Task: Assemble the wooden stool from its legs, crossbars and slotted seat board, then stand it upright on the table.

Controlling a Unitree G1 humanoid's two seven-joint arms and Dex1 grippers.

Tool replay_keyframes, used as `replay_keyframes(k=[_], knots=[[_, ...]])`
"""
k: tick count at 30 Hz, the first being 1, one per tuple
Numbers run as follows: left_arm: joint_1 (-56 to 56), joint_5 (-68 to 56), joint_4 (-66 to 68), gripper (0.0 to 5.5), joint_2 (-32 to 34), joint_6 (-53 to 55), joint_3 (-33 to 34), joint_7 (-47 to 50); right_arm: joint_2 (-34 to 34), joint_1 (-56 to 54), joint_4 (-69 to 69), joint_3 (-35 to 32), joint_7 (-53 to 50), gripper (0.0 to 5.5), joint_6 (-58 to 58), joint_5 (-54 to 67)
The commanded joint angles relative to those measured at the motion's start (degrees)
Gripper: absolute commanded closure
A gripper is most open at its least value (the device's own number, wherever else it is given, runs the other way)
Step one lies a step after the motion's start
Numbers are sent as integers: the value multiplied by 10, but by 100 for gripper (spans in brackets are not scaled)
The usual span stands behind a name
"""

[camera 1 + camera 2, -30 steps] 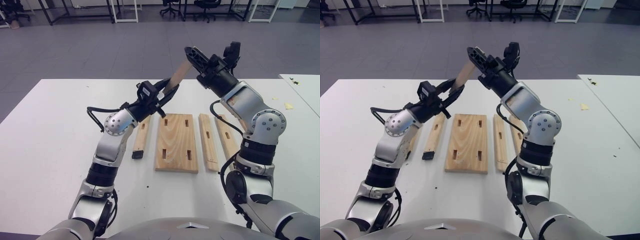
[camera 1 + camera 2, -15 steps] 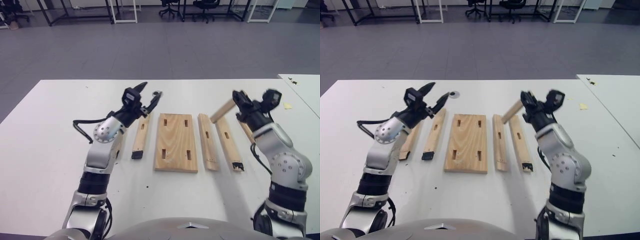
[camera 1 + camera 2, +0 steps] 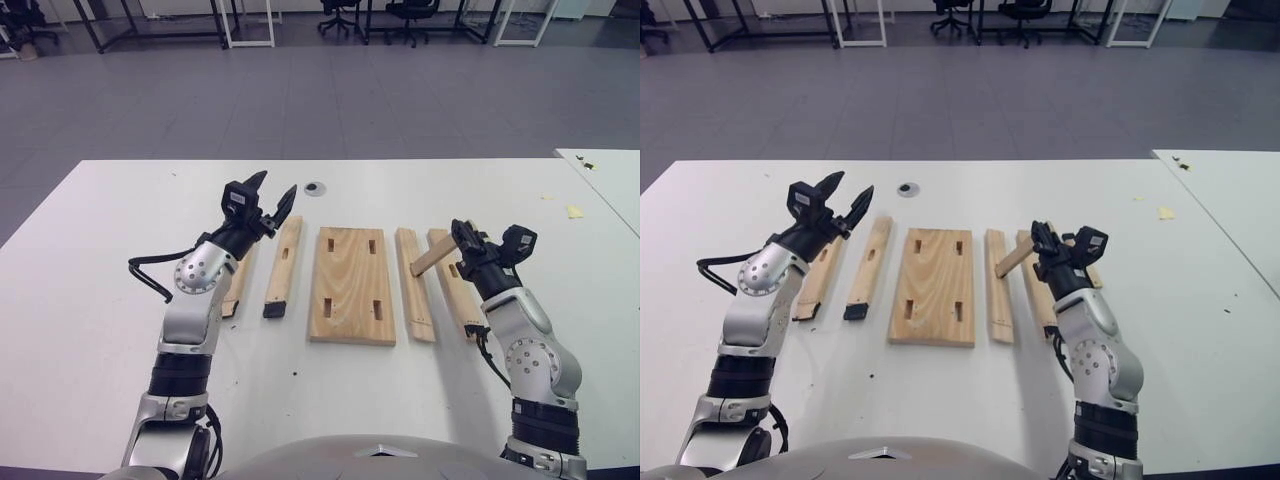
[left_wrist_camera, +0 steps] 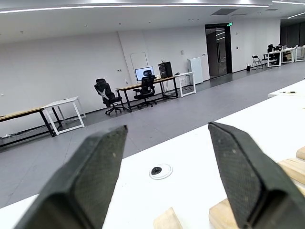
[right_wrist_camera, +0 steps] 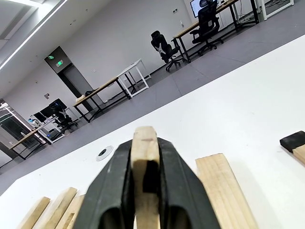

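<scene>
The crossbar [image 3: 432, 258] has come down from high over the far end of the slotted seat board [image 3: 350, 285], where both arms held it a second ago. It now sits low on the side toward the right edge of the surface [image 3: 120, 230], gripped by one end in the right pincer [image 3: 462, 256], which is clamped tight on it. Its free end slants down over the right pair of legs [image 3: 415, 285], and I cannot tell whether it touches them or hangs just above. The left pincer [image 3: 277, 183] has let go and drawn back toward the left edge. It is now spread wide and empty above the far ends of the left pair of legs [image 3: 283, 268], not far from the cable grommet [image 3: 316, 187] by the far edge. The seat board has not shifted and lies flat in the middle with its four slots facing up. The legs lie flat on either side of it, their black feet toward the near edge. In my judgement the two-handed hold has become a one-handed carry and no joint has been made, so assembly is barely begun. The crossbar probably has to be mated with a leg slot next, and the free left pincer is well placed to steady or lift a leg for that.
</scene>
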Motion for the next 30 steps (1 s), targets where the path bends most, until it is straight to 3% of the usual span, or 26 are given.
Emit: replay_keyframes(k=[1,11,18,30], knots=[[5,3,3,238,5,5,1,5,11,5,-1,-1,-4,508,-10,-10],[11,11,-4,238,1,4,-8,9,-1,13,-22,66,13,508,-43,-110],[17,17,-8,238,-1,-2,-16,14,6,-3,-85,40,18,508,-28,-47],[21,20,-5,238,6,-7,-27,14,41,42,-22,35,4,508,-60,-75]])
